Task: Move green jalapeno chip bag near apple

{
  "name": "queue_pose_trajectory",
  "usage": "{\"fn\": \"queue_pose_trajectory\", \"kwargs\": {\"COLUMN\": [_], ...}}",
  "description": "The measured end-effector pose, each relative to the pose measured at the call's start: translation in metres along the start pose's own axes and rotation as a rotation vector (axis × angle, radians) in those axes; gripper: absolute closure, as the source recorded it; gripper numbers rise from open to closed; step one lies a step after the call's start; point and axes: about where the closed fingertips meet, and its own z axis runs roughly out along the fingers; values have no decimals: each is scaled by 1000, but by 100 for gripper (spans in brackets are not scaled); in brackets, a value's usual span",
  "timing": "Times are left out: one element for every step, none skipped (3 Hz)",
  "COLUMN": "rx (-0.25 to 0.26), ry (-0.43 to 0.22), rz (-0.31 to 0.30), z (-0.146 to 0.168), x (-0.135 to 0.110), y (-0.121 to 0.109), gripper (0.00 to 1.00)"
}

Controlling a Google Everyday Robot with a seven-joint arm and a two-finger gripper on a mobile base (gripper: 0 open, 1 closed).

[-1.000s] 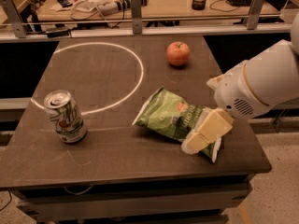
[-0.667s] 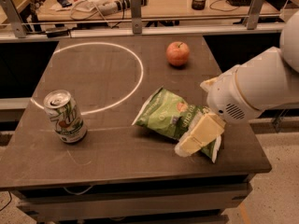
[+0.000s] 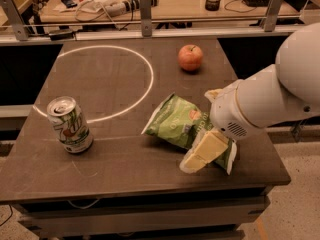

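Note:
The green jalapeno chip bag lies on the dark table, right of centre, crinkly with a white edge at its right end. The red-orange apple sits further back on the table, well apart from the bag. My gripper, cream-coloured, hangs from the big white arm that reaches in from the right. It is low over the bag's right front end and covers part of it.
A green-and-white soda can stands at the front left. A white circle line is drawn on the tabletop. A rail with metal posts and a cluttered desk lie behind the table.
My gripper has moved left and toward the table's front, coming further over the bag's right end. The bag, apple and can have not moved.

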Motion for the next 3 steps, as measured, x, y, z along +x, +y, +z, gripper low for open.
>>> {"fn": "queue_pose_trajectory", "kwargs": {"rx": [20, 45, 67], "ry": [21, 36, 39], "rz": [-34, -50, -65], "z": [12, 16, 15], "x": [5, 18, 24], "y": [-5, -17, -26], "gripper": [0, 16, 39]}}
